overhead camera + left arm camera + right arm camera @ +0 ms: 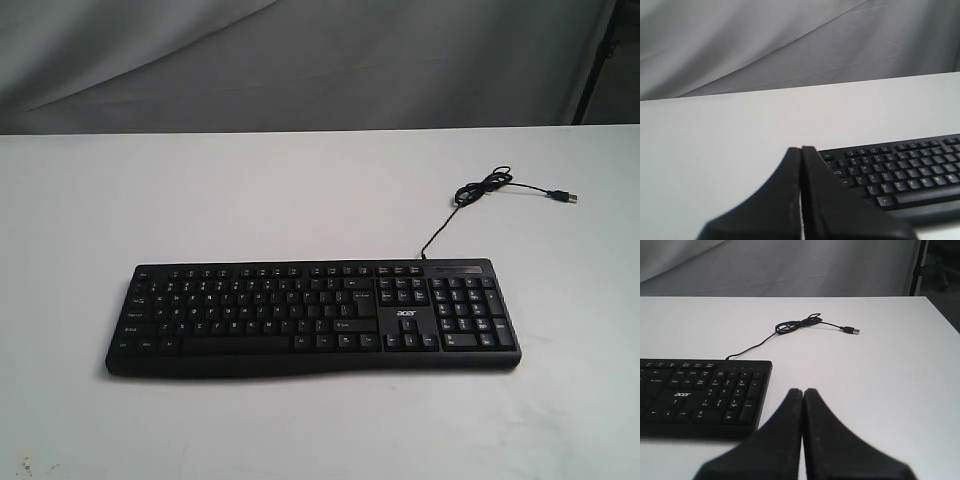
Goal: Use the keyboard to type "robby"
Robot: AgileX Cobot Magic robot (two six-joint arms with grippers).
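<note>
The wide black keyboard lies across the middle of the white table, number pad and white "acer" logo on its right side. Its thin black cable runs back right in a loose coil and ends in a USB plug. No gripper shows in the exterior view. The left wrist view shows my left gripper shut and empty, beside the left end of the keyboard. My right gripper is also shut and empty, off the number-pad end of the keyboard, with the cable beyond it.
The white table stretches bare around the keyboard, its far edge meeting a grey cloth backdrop. A dark stand leg stands at the back right, past the table's right edge.
</note>
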